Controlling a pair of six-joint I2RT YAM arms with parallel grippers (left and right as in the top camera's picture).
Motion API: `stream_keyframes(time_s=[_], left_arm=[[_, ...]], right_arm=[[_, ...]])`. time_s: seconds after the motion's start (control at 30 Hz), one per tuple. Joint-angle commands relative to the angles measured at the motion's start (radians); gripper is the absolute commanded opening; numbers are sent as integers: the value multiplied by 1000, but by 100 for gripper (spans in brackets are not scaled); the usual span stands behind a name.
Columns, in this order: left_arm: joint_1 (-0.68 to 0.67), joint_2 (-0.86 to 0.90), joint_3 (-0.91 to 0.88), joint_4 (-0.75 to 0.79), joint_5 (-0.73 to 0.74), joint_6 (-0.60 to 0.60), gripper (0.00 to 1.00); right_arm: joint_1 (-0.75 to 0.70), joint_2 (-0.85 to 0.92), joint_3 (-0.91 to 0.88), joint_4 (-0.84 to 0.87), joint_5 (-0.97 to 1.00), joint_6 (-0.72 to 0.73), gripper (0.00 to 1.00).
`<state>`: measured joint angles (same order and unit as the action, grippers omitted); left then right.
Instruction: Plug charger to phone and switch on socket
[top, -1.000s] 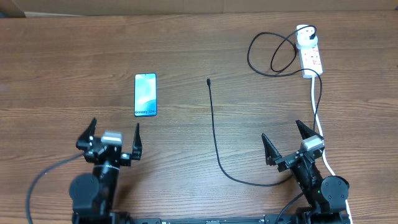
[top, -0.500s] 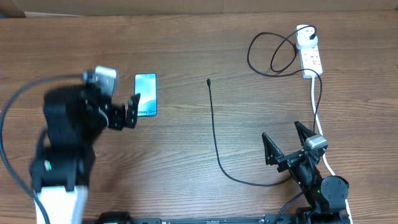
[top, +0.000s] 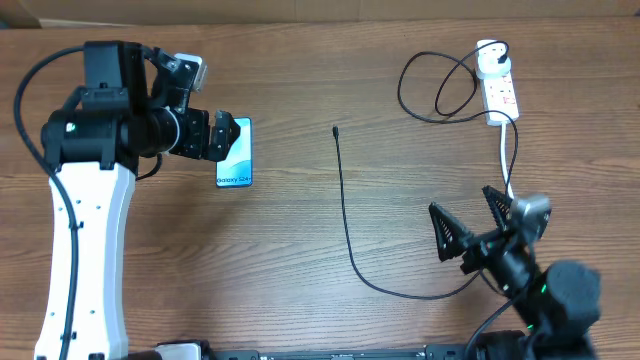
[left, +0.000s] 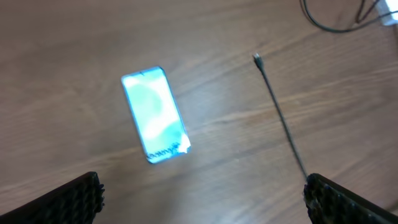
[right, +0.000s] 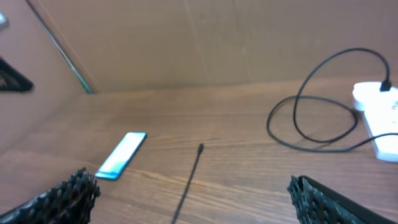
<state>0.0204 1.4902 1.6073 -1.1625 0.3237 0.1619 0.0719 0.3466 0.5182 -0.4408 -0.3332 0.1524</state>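
Wooden table (top: 300, 70) carries the phone (top: 234, 152) just ahead of the left fingers (left: 68, 199), which are spread wide and empty; its long axis runs toward the robot. The charger (top: 346, 210) tip lies well to the phone's right, and the cable trails back toward the right fingers (top: 445, 230), equally spread and empty.

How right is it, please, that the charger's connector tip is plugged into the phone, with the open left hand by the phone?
Not quite: the connector tip of the charger lies on the table, apart from the phone, as the overhead view shows. The open left hand is by the phone.
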Motion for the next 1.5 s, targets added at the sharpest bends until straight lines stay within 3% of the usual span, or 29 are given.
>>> stream_keyframes(time_s=[0.0, 0.1, 0.17, 0.37, 0.53, 0.77, 1.03, 1.47], left_arm=[[3, 29, 28, -27, 100, -62, 100], [3, 45, 28, -4, 105, -61, 99], [-2, 60, 28, 11, 92, -61, 92], [-50, 142, 28, 16, -198, -188, 94], [-74, 235, 28, 49, -273, -245, 95], [-76, 372, 28, 99, -253, -245, 97], [-104, 499, 28, 182, -260, -245, 97], [-143, 652, 28, 245, -431, -282, 96]], right_arm=[[0, 192, 223, -136, -9, 4, 100], [0, 371, 428, -335, -9, 4, 100], [0, 481, 552, -454, -9, 4, 100], [0, 749, 799, -639, -5, 5, 100], [0, 866, 813, -639, -101, 5, 100], [0, 952, 813, -639, -114, 5, 100], [0, 984, 812, -640, -113, 5, 100], [0, 985, 812, -651, -89, 5, 100]])
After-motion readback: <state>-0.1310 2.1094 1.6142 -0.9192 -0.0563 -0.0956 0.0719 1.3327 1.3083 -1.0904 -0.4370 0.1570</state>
